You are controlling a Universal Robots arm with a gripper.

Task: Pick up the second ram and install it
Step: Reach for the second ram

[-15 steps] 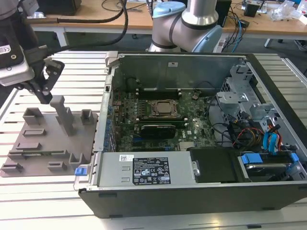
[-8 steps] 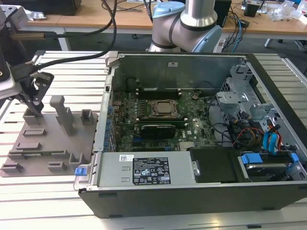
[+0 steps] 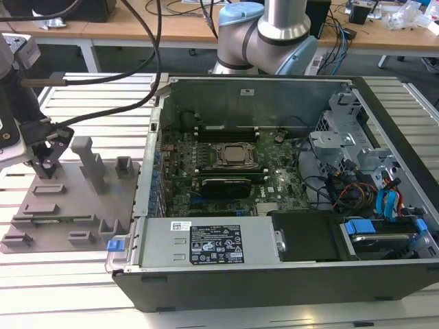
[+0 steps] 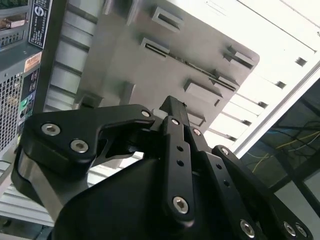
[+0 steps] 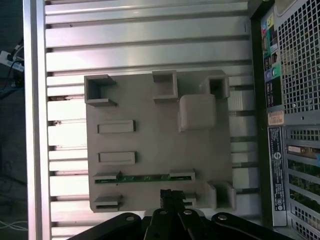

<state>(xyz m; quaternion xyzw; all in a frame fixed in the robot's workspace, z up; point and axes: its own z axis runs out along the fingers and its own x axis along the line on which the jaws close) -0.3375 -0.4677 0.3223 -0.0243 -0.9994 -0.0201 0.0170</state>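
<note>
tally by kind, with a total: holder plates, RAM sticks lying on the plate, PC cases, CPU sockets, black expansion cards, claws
Grey holder plate: 1
Green RAM stick on the plate: 1
Open computer case: 1
CPU socket: 1
Black expansion card: 1
Claw: 1
Total: 6
</note>
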